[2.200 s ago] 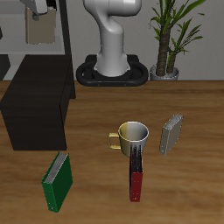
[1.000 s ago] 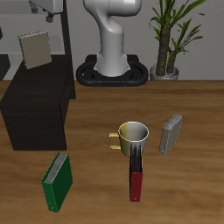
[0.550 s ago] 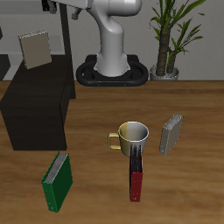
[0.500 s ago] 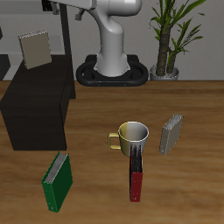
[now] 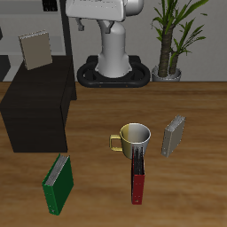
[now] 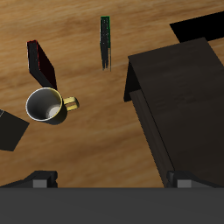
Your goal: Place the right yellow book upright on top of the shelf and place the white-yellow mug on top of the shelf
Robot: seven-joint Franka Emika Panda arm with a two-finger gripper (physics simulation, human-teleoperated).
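The book is standing upright on the shelf, upper left of the exterior frame. The mug is sitting lower centre, just beside a red-and-black book. The gripper is hanging released and empty. Advised: descend straight over the rim, pinching the wall clear of handle and book.

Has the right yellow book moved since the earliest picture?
Yes. The right yellow book came down a little and now stands upright on the shelf.

Table: wood-grain surface, warm brown, faint sheen. Shelf: matt black-brown, smooth flat top below the gripper; white-yellow mug: smooth glazed look, whitish-grey outside, yellow handle. Right yellow book: matt tan-grey cover; green book: slightly glossy cover.
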